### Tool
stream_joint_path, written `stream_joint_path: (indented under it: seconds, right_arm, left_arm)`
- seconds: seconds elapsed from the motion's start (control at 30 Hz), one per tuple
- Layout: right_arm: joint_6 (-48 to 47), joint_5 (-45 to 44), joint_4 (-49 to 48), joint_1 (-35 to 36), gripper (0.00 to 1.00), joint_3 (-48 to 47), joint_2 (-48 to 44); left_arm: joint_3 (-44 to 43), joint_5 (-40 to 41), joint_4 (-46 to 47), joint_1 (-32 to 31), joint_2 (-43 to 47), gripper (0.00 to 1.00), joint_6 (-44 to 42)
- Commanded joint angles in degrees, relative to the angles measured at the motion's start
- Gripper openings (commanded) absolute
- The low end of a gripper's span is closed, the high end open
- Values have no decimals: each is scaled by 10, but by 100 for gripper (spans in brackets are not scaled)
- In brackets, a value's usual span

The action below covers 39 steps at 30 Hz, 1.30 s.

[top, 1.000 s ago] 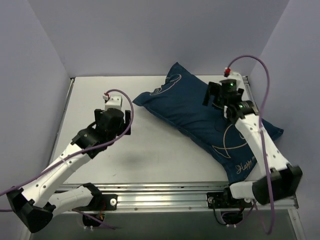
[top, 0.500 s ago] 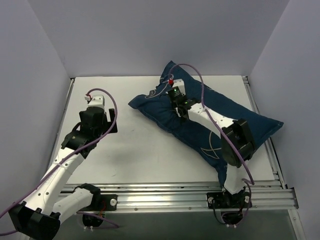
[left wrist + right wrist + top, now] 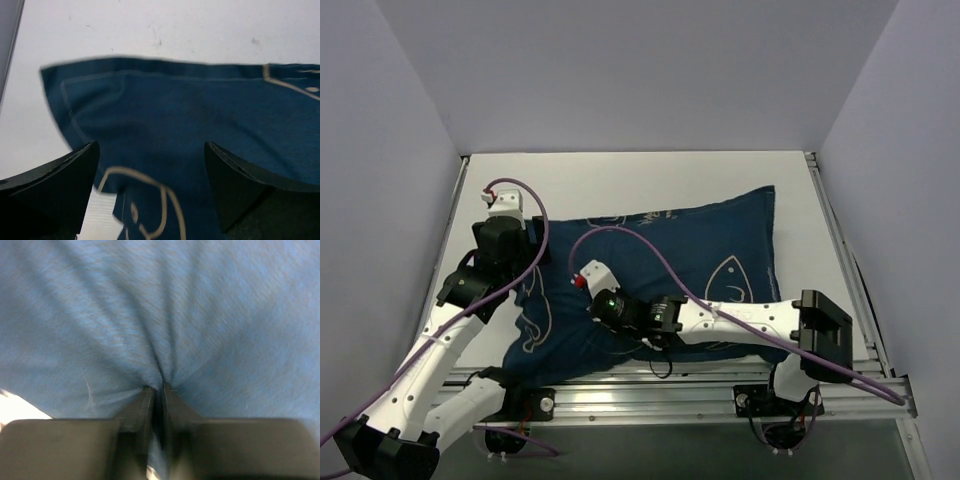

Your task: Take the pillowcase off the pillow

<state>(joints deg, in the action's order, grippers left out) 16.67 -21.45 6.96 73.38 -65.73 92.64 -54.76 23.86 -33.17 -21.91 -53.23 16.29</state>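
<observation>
Right claw (image 3: 159,388) pinched shut on a fold of pillowcase (image 3: 720,245). Left claw (image 3: 150,147) gapes wide, empty, above the pillowcase's corner on tabletop (image 3: 620,180).

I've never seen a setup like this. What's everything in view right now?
navy blue fabric pillowcase with pale line drawings: one, dark blue, spread across the table's middle and near side
flat white table: one, white, under everything
ribbed metal rail: one, silver, along the table's near edge
thin purple cables: two, purple, one running along each arm
left gripper: one, black, open, over the pillowcase's left corner
right gripper: one, black, shut, pinching pillowcase fabric
</observation>
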Motion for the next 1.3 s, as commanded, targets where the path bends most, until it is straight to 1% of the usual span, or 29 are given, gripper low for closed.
stream_joint_path:
  seconds: [0.0, 0.03, 0.07, 0.1, 0.17, 0.2, 0.3, 0.33, 0.43, 0.47, 0.53, 0.57, 0.6, 0.63, 0.67, 0.73, 0.77, 0.83, 0.87, 0.9, 0.93, 0.97, 1.0, 1.03, 1.13, 1.17, 1.2, 1.27]
  right_arm:
    - [79, -11, 113, -4, 16, 39, -66]
    - [105, -19, 116, -4, 26, 44, -84]
    - [117, -39, 118, -3, 36, 50, -124]
    - [132, -51, 125, -3, 48, 60, -142]
    - [176, -83, 135, -3, 56, 72, -199]
    - [191, -93, 152, -6, 62, 83, -213]
    - [236, -93, 185, -22, 66, 109, -254]
    - [241, -86, 186, -41, 67, 118, -260]
    - [231, -29, 149, -89, 68, 164, -277]
    - [223, -12, 135, -136, 69, 176, -278]
    - [196, 47, 84, -189, 69, 206, -272]
    - [186, 71, 66, -253, 69, 213, -259]
    - [166, 96, 27, -285, 69, 219, -249]
    - [154, 139, 11, -315, 69, 221, -237]
    - [144, 152, -3, -360, 68, 211, -207]
    - [111, 157, -30, -385, 68, 188, -172]
    - [101, 153, -35, -395, 69, 157, -135]
    - [77, 155, -54, -421, 70, 120, -98]
    - [71, 159, -64, -428, 71, 84, -65]
    - [67, 159, -64, -437, 71, 64, -51]
    - [60, 160, -63, -439, 72, 43, -37]
    - [57, 163, -50, -440, 74, 22, -20]
    - [56, 164, -45, -440, 75, -9, -18]
    - [56, 165, -44, -440, 76, -13, -21]
    - [66, 162, -41, -454, 86, 0, -60]
    - [78, 164, -33, -462, 91, 8, -83]
    - [83, 180, -32, -473, 92, 17, -97]
    - [89, 208, -50, -505, 96, 55, -140]
  left_arm:
    - [-1, -42, 32, 6, -6, 94, 3]
    - [-1, -50, 32, 6, -8, 94, 8]
    - [-1, -59, 32, 6, -12, 94, 9]
    - [-2, -80, 31, 6, -20, 94, 14]
    - [-2, -100, 32, 6, -31, 94, 18]
    - [-3, -107, 33, 6, -35, 94, 21]
    - [-3, -130, 35, 6, -49, 94, 27]
    - [-4, -140, 35, 6, -52, 94, 29]
    - [-5, -149, 35, 6, -64, 94, 32]
    - [-4, -155, 35, 6, -68, 94, 32]
    - [-1, -161, 38, 6, -74, 94, 33]
    - [-1, -172, 38, 5, -82, 94, 35]
    - [0, -176, 36, 4, -88, 94, 37]
    - [0, -184, 35, 4, -94, 94, 46]
    - [1, -193, 36, 2, -106, 94, 52]
    - [2, -210, 35, -8, -118, 94, 74]
    - [5, -211, 35, -14, -128, 94, 84]
    - [23, -214, 49, -37, -131, 94, 120]
    - [47, -217, 57, -47, -130, 94, 133]
    - [60, -219, 70, -61, -128, 94, 161]
    - [72, -214, 73, -95, -124, 94, 178]
    - [83, -210, 75, -116, -111, 94, 192]
    - [101, -205, 72, -138, -101, 94, 220]
    - [106, -188, 65, -179, -88, 94, 236]
    - [113, -146, 21, -233, -20, 94, 275]
    - [110, -120, 5, -254, 15, 94, 282]
    - [106, -110, -23, -258, 30, 94, 287]
    - [89, -83, -48, -258, 59, 94, 284]
